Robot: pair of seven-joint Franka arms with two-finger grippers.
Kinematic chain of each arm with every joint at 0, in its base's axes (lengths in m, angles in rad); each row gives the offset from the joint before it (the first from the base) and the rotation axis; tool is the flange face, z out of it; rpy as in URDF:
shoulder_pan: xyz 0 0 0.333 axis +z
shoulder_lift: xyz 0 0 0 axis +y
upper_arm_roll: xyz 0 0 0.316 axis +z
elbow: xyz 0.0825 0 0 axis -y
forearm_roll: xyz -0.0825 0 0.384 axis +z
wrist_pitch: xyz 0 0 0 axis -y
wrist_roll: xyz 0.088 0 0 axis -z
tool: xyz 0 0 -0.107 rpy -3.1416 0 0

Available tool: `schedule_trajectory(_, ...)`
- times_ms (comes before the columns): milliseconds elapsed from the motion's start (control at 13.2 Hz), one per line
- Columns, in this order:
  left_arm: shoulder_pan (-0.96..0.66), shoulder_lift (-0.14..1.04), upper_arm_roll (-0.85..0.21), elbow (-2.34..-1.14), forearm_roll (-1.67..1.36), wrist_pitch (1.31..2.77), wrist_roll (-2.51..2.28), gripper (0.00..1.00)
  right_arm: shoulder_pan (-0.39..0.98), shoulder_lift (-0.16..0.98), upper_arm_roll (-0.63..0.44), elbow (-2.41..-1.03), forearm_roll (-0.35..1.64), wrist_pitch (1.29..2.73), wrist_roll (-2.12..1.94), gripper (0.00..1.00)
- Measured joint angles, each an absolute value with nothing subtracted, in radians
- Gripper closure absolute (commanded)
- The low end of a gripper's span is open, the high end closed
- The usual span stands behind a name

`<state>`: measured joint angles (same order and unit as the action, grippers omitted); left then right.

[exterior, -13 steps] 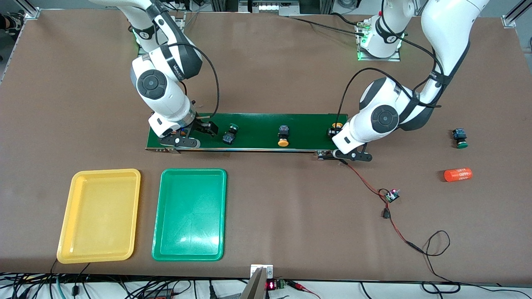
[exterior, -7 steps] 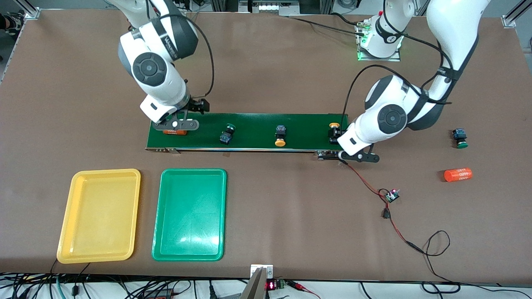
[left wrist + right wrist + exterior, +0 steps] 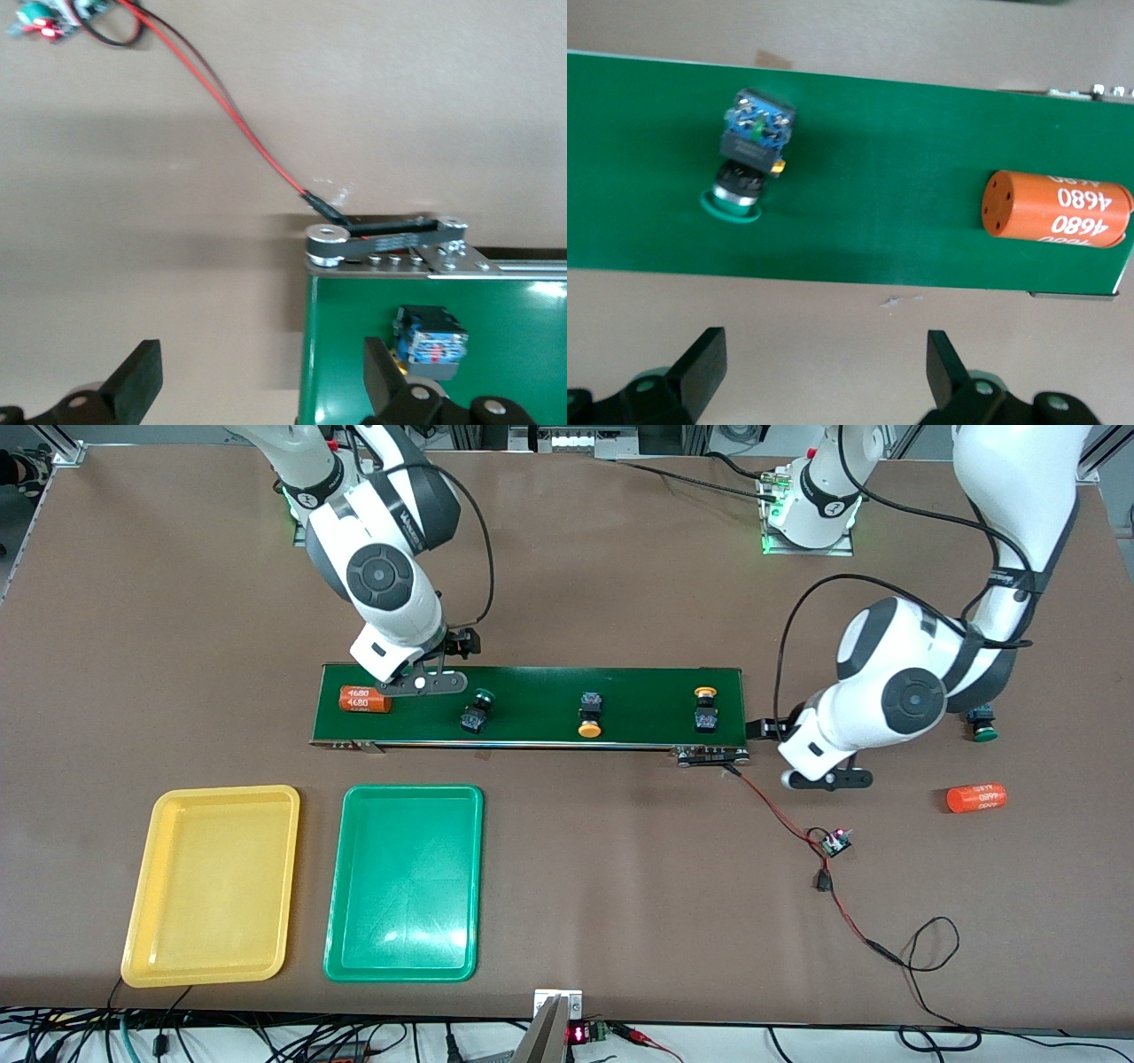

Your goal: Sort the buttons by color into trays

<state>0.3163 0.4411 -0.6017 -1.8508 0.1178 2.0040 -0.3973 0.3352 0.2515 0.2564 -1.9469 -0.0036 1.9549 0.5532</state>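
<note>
PROGRESS: nothing sorted | yellow tray (image 3: 142, 921) and green tray (image 3: 341, 939): no button held | three buttons on conveyor belt (image 3: 540, 686), fourth green button (image 3: 981, 726) on table beside left arm | left gripper (image 3: 828, 779), right gripper (image 3: 423, 683): spread wide, nothing grasped

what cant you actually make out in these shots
- Green button off the belt: front view, partly hidden by the left arm.
- Yellow button: left wrist view, cap covered by the left gripper.
- Circuit board: front view, too small to read.
</note>
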Motion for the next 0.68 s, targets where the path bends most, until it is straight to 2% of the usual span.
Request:
schedule_trajectory(303, 0.353, 0.441, -0.580, -1.838, 0.118, 1.918, -0.397, 0.00, 0.258, 0.271, 0.244, -1.948, 0.015, 1.987, 0.686, 0.00)
schedule_trajectory(681, 0.379, 0.477, -0.425, -1.840, 0.119, 1.859, -0.375, 0.00, 0.272, 0.334, 0.252, -1.949, 0.023, 2.154, 0.869, 0.00)
